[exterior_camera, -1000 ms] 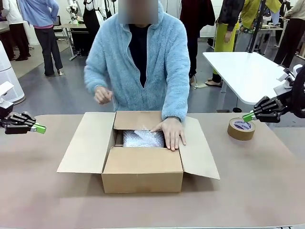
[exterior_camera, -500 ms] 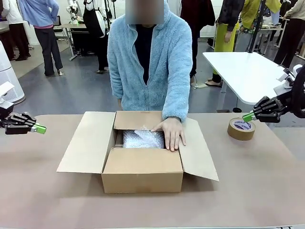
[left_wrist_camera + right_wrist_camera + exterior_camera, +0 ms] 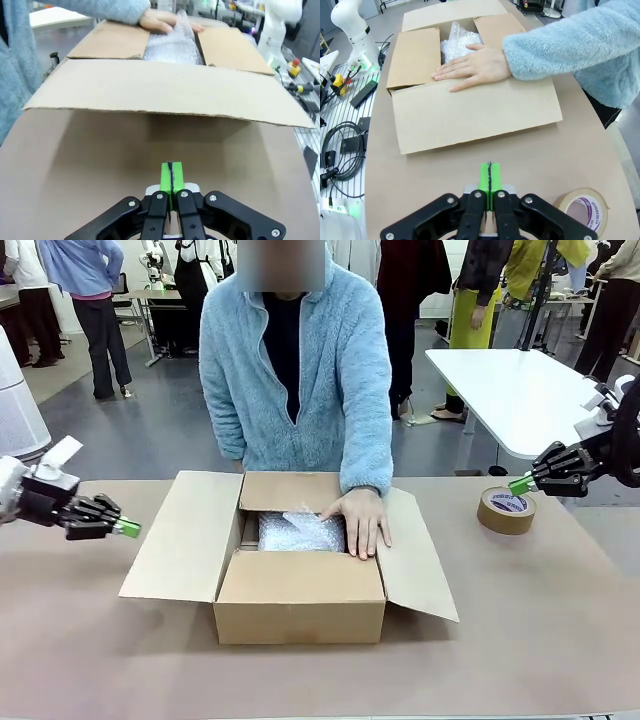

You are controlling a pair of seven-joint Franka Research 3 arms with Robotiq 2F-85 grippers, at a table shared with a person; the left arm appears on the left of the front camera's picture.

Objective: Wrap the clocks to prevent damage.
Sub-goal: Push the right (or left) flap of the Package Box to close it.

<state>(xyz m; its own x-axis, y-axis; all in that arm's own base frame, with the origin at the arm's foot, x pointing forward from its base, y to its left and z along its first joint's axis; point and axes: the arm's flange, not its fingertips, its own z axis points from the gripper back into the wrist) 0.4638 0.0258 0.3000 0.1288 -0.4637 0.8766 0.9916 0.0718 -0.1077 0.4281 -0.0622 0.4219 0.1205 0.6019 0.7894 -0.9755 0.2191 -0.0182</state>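
The clocks show as one bubble-wrap bundle [image 3: 298, 531] lying inside the open brown cardboard box [image 3: 298, 606] at the table's middle. The bundle [image 3: 172, 46] appears past the box's near flap in the left wrist view, and the bundle [image 3: 457, 39] sits at the top of the right wrist view. A person's hand [image 3: 362, 519] rests on the box edge and the bundle. My left gripper [image 3: 126, 528] hovers shut just left of the box's left flap. My right gripper [image 3: 520, 484] is shut, hanging above the tape roll at the right.
A brown tape roll [image 3: 505, 510] lies on the table at the right, also the tape roll [image 3: 582, 211] at the lower right of the right wrist view. The box flaps spread wide on both sides. A white table [image 3: 520, 390] stands behind.
My left gripper has moved right, toward the box's left flap. The person has lowered the other hand and stands straighter. The right gripper has not moved.
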